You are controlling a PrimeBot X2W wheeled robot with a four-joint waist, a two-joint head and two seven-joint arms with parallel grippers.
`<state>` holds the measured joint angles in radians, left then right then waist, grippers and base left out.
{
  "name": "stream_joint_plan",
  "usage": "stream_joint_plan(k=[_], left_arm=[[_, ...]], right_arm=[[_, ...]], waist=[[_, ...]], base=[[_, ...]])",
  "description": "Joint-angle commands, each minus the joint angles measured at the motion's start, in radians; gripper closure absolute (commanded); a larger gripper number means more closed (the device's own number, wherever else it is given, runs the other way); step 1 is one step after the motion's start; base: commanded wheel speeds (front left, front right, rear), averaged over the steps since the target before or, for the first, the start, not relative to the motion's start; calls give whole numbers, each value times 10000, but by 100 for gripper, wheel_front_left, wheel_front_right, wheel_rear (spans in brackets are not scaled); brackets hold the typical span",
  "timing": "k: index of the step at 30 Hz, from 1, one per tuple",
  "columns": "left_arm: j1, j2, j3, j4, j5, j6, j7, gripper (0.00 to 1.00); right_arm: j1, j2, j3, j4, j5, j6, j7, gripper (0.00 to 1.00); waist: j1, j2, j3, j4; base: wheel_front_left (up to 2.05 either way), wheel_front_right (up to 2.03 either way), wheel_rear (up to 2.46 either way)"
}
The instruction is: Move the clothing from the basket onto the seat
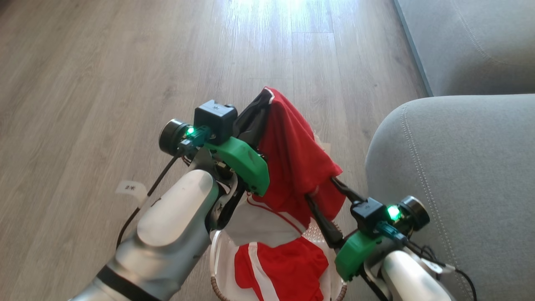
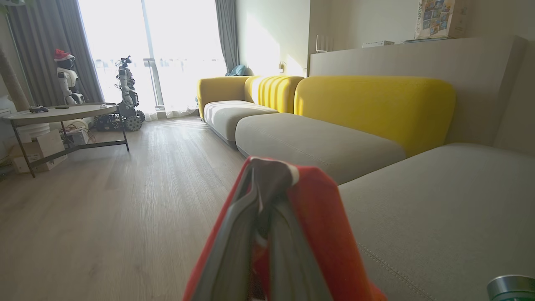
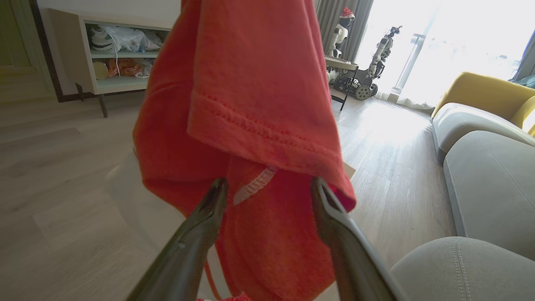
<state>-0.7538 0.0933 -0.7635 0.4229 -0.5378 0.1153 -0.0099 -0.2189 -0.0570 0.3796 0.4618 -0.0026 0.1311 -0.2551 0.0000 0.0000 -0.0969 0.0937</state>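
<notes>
My left gripper (image 1: 261, 104) is shut on the clothing (image 1: 292, 159), a red jersey lifted above the basket (image 1: 215, 288) and hanging in folds. In the left wrist view the red cloth (image 2: 317, 217) wraps both fingers of that gripper (image 2: 267, 200). More red and white jersey fabric (image 1: 284, 267) lies in the basket. My right gripper (image 1: 322, 188) stands open, just right of the hanging cloth's lower edge. In the right wrist view its fingertips (image 3: 217, 196) sit at the red cloth's (image 3: 250, 83) hem, unclosed. The grey seat (image 1: 459, 175) is close on the right.
A paper label (image 1: 131, 188) hangs from my left arm's cable, above the wooden floor. Farther off are a round table (image 2: 62, 110), parked robots by the window (image 2: 125, 92), a shelf unit (image 3: 117, 54) and yellow backrests (image 2: 376, 104) behind the grey cushions (image 2: 439, 209).
</notes>
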Motion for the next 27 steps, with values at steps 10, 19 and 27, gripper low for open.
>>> stream_joint_plan(k=[10,19,27], left_arm=[[-848,-11,177,-531,-152,68,126,100],[-912,-24,137,-680,-227,72,108,100],[-746,92,177,-634,-316,161,19,100]], right_arm=[[-1777,54,1064,1036,-73,-4,-67,0],[-2616,66,1356,1360,-24,-4,-67,23],[-2654,67,1243,1464,60,-4,-67,100]], waist=[[0,0,64,195],[0,0,195,396],[0,0,293,301]], base=[[0,0,0],[0,0,0],[0,0,0]])
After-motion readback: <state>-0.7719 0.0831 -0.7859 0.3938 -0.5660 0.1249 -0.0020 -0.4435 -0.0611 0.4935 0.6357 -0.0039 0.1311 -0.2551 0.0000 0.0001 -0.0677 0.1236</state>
